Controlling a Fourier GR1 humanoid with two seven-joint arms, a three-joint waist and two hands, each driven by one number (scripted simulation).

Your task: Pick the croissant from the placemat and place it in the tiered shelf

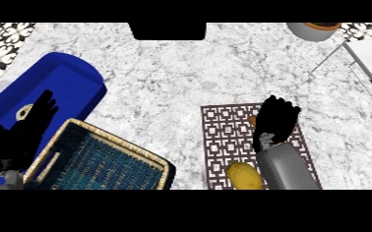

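Marble counter (189,73) carries a patterned placemat (225,142). On it, the right hand (276,118) covers the croissant (252,121); only a brown sliver shows at the hand's left edge. Whether the fingers are clamped on it I cannot tell. A croissant is likely light, flaky and crushable, best taken across its thick middle. Its long axis is hidden.

The left hand (33,123), far left of the placemat, rests with fingers straight and apart.

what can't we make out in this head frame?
- Croissant: only a sliver shows at the right hand, which covers it; grasp unclear.
- Tiered shelf: cut off by the right edge.
- Bowl: cropped at the top edge.
- Left hand: rests over the blue container, hiding part of it.
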